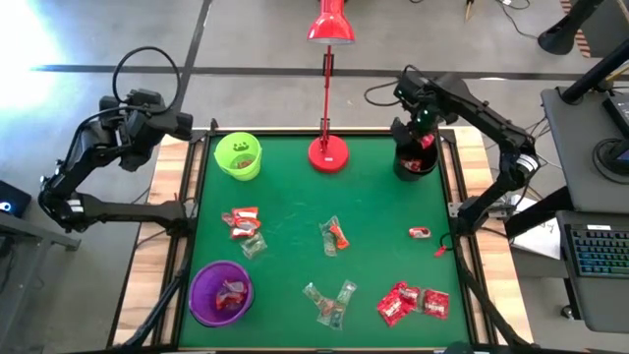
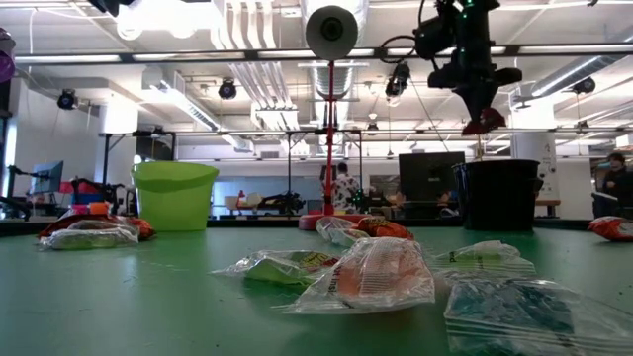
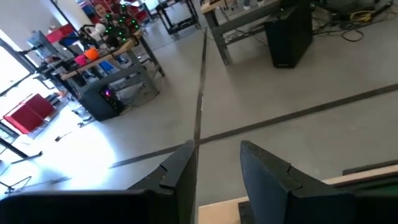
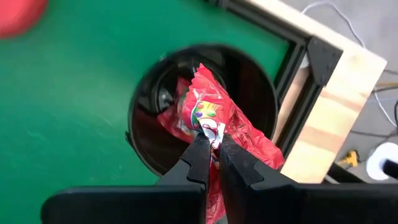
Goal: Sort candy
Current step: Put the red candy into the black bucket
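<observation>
The right gripper (image 4: 210,144) is hanging directly above the black cup (image 1: 414,163) at the table's far right corner, its fingers pinching a red-wrapped candy (image 4: 208,106). The high view is hiding this grip behind the arm; the right wrist view is showing it plainly, along with more red wrappers lying inside the cup. The low view is showing the candy dangling clear above the cup rim.

The left gripper (image 3: 217,168) is waiting off the table's far left edge, fingers spread with nothing between them; its wrist view is showing the floor and workbenches beyond.

Three cups are standing on the green table (image 1: 295,246): black, lime-green (image 1: 238,155), and purple (image 1: 220,291). The purple cup is holding red candy. Loose candy (image 1: 335,234) is lying in roughly six clusters; the exact piece count cannot be told. The red desk lamp (image 1: 327,147) is cut off at the frame's top.
</observation>
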Robot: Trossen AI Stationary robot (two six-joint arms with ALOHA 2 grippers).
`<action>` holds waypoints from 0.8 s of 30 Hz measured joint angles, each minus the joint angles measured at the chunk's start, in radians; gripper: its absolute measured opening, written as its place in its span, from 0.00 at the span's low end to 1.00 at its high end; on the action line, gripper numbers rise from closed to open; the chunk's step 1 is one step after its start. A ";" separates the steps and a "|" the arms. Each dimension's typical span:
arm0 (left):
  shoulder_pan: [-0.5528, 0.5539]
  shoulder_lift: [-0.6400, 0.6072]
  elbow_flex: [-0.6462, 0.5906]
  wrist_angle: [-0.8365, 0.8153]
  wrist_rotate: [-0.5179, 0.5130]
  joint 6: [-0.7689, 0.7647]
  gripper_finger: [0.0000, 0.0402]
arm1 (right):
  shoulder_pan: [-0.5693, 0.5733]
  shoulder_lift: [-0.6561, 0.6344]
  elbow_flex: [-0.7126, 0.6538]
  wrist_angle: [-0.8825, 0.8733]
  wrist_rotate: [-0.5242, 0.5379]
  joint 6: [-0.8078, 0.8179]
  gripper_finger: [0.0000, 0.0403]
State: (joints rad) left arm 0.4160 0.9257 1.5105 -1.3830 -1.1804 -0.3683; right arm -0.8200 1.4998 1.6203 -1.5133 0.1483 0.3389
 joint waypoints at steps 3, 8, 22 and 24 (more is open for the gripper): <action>0.000 0.001 0.000 0.000 0.019 0.017 0.27 | 0.000 0.000 -0.035 0.000 -0.003 -0.009 0.03; 0.000 0.002 0.000 0.012 0.021 0.020 0.27 | -0.001 0.001 -0.063 0.002 0.008 -0.009 0.03; 0.000 0.001 0.000 0.062 0.020 0.096 0.27 | 0.000 0.001 -0.065 0.001 -0.052 -0.048 0.03; 0.000 0.000 0.000 0.064 0.020 0.098 0.27 | 0.000 0.001 -0.071 0.000 -0.052 -0.048 0.03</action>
State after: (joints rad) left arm 0.4156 0.9257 1.5105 -1.3193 -1.1606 -0.2707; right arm -0.8204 1.5009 1.5494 -1.5131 0.0958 0.2905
